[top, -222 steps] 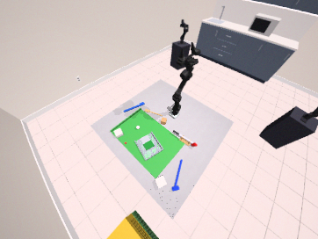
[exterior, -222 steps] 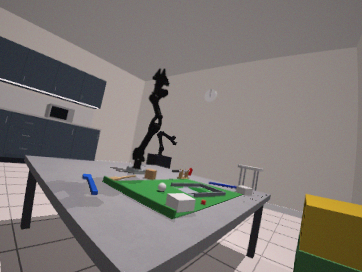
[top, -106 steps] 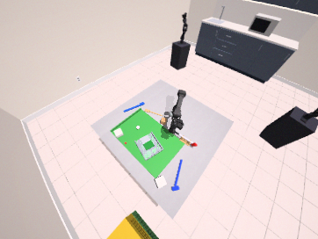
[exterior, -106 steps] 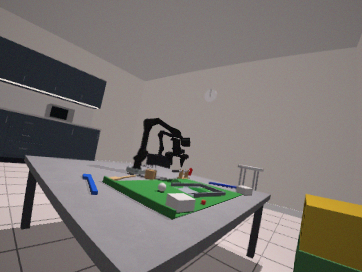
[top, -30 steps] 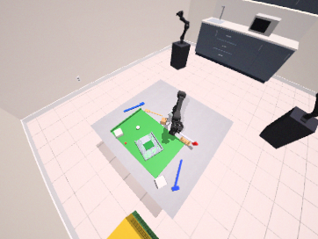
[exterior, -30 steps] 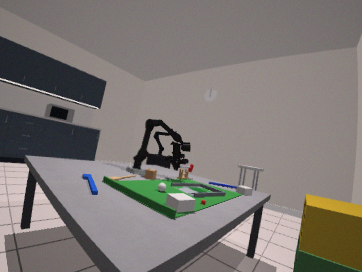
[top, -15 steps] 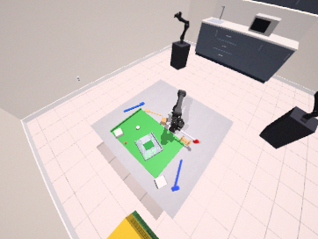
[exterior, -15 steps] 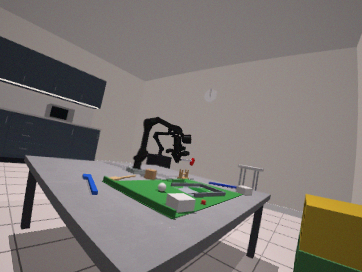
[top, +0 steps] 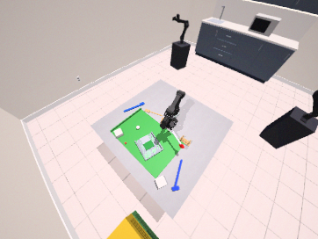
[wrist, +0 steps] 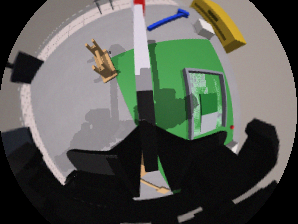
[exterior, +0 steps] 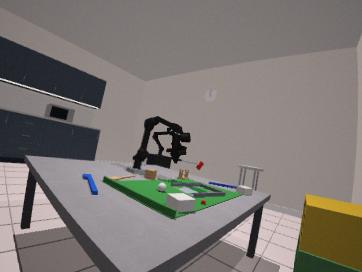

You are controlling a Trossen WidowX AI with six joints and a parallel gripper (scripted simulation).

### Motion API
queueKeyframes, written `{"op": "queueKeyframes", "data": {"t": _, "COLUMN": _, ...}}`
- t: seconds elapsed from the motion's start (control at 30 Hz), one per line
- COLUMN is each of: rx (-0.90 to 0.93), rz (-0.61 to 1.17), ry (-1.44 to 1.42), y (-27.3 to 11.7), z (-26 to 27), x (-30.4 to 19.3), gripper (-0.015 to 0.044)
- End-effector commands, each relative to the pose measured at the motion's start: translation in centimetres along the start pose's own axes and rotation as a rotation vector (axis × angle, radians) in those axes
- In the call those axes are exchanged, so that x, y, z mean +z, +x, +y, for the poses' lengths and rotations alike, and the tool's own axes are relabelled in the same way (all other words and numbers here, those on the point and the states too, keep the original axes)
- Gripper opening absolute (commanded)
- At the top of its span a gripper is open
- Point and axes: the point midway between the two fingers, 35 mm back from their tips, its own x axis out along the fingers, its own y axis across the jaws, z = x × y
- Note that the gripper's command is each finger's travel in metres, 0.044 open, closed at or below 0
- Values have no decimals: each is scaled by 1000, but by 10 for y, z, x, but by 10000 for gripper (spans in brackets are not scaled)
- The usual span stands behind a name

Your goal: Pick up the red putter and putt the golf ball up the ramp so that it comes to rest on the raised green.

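The red putter has a red head [top: 182,146] [exterior: 200,165] [wrist: 139,4], a white shaft [wrist: 141,45] and a black grip [wrist: 146,107]. My gripper [exterior: 176,158] [wrist: 145,127] is shut on the black grip and holds the putter above the table, its head pointing away from the arm. The white golf ball [top: 138,127] [exterior: 162,187] lies on the green mat [top: 127,125] [exterior: 142,192] [wrist: 170,50]; I do not see it in the wrist view. A grey-framed square structure stands on the mat, with a green square [top: 149,144] [wrist: 210,104] at its middle and pale surfaces around it.
A wooden stand [top: 185,141] [exterior: 184,174] [wrist: 102,62] is beside the mat. Blue clubs [top: 178,173] [exterior: 91,184] [wrist: 167,20] lie on the table's two sides. White blocks [top: 161,182] [exterior: 180,202] [wrist: 204,28] sit at mat corners. An orange stick [top: 148,111] [exterior: 122,177] lies near the arm.
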Motion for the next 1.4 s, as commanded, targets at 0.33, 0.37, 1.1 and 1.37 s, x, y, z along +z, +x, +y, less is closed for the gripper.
{"op": "queueKeyframes", "data": {"t": 0.33, "rx": -63, "rz": 49, "ry": 404, "y": -19, "z": -47, "x": -65, "gripper": 0}}
{"op": "queueKeyframes", "data": {"t": 0.37, "rx": -67, "rz": 52, "ry": 432, "y": -21, "z": -50, "x": -70, "gripper": 0}}
{"op": "queueKeyframes", "data": {"t": 1.1, "rx": -149, "rz": 117, "ry": 1048, "y": -54, "z": -79, "x": -192, "gripper": 0}}
{"op": "queueKeyframes", "data": {"t": 1.37, "rx": -174, "rz": 137, "ry": 1255, "y": -66, "z": -76, "x": -236, "gripper": 0}}
